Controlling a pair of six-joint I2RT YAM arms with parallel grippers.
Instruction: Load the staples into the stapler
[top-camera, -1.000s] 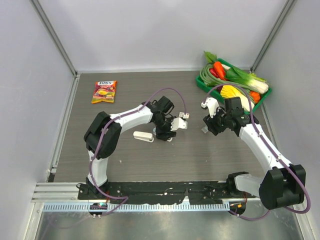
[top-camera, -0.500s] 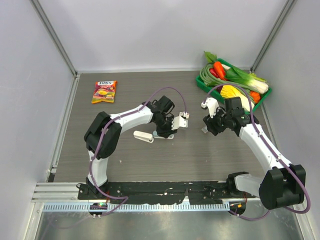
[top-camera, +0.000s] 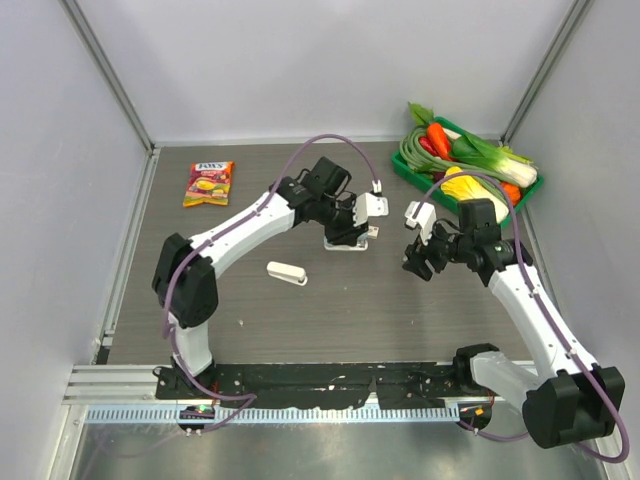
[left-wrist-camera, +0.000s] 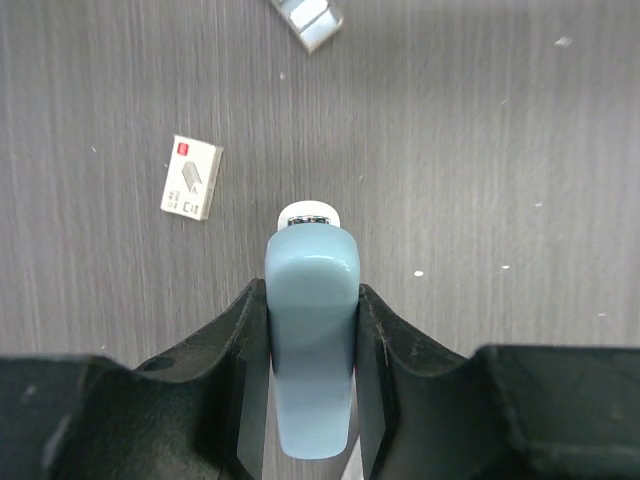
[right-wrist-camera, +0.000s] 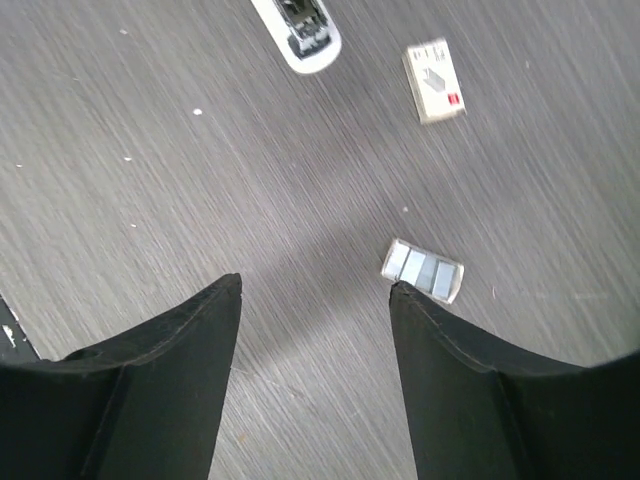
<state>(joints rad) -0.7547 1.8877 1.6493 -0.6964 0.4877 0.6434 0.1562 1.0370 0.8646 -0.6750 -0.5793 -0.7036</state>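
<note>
My left gripper (left-wrist-camera: 310, 290) is shut on a light-blue stapler (left-wrist-camera: 310, 340), which is held roughly level, well above the table. In the top view this gripper (top-camera: 345, 232) is at the table's middle. The staples (left-wrist-camera: 190, 177), a small whitish box with a red mark, lie flat to the left of the stapler and also show in the right wrist view (right-wrist-camera: 435, 82). My right gripper (right-wrist-camera: 315, 285) hangs open over bare table, nothing between its fingers; in the top view it (top-camera: 418, 258) is to the right of the left one.
A small clear tray of staple strips (right-wrist-camera: 422, 270) lies by my right fingertip. A white stapler (top-camera: 286, 272) lies left of centre. A green basket (top-camera: 532, 188) of vegetables stands at the back right, a candy packet (top-camera: 208, 183) at the back left.
My left gripper closed on the light-blue stapler and carried it away from the white stapler, farther back and to the right. The right gripper opened wider and drew slightly nearer.
</note>
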